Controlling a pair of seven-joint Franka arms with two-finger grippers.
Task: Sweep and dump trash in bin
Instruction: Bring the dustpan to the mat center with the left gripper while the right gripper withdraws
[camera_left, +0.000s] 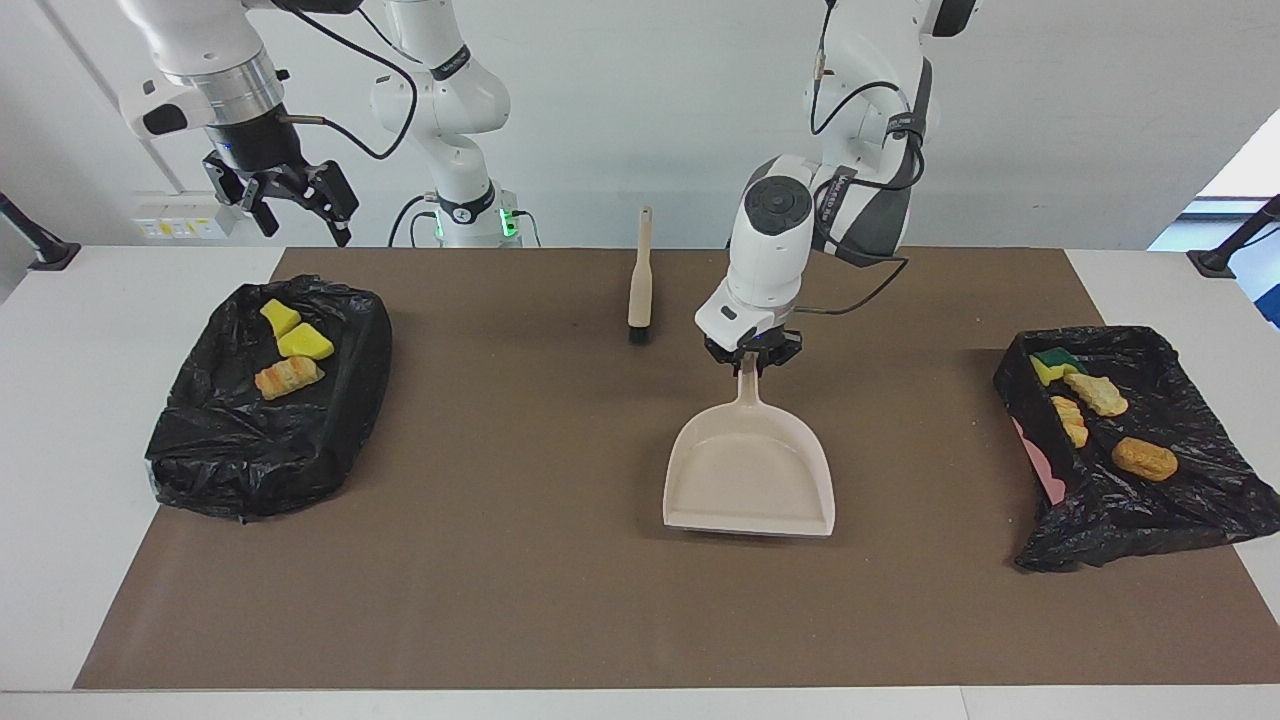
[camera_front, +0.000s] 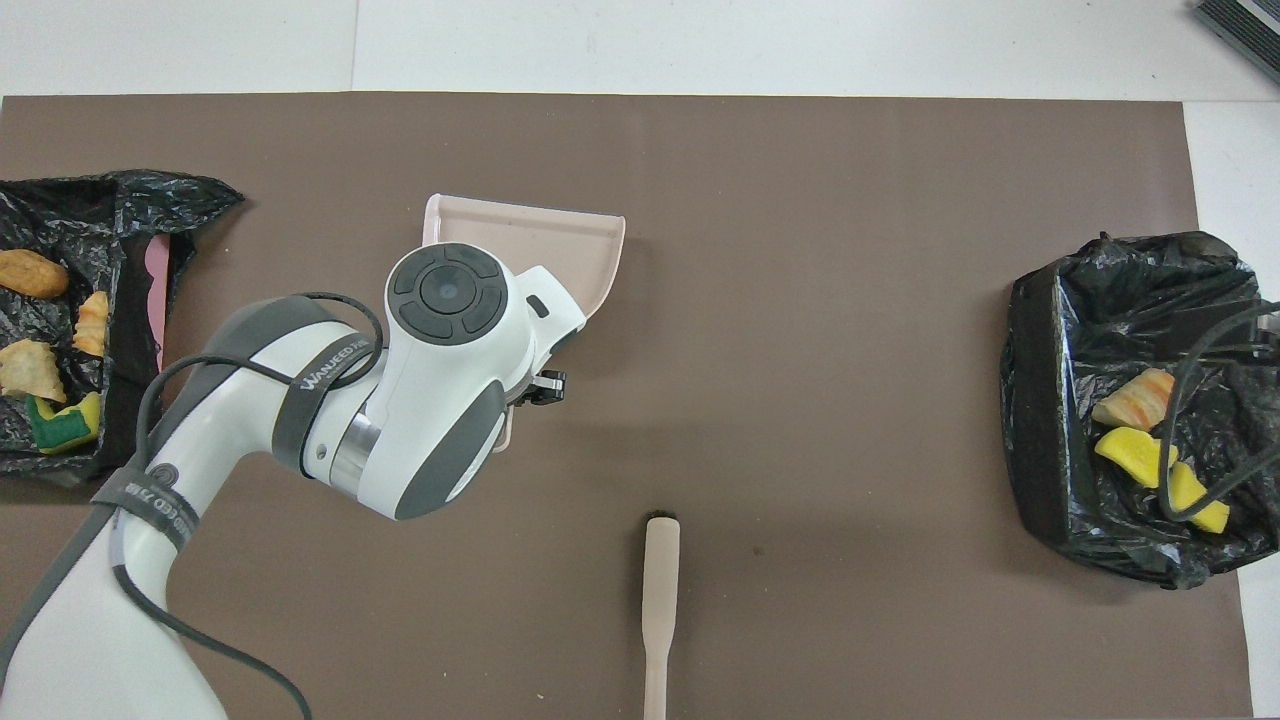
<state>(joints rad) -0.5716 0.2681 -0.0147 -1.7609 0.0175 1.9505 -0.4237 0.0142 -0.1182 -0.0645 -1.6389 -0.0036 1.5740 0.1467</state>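
seven light, soft trash chunks already lie in the two black-lined bins.
the left gripper is closed on the stiff, light dustpan handle at mid-mat; the right gripper waits spread above one bin; the brush lies untouched.

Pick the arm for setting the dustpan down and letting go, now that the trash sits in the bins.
Left. The left gripper is at the dustpan handle, pan held above the mat and empty. The right gripper hangs raised over the table edge by the bin at the right arm's end, away from the pan.
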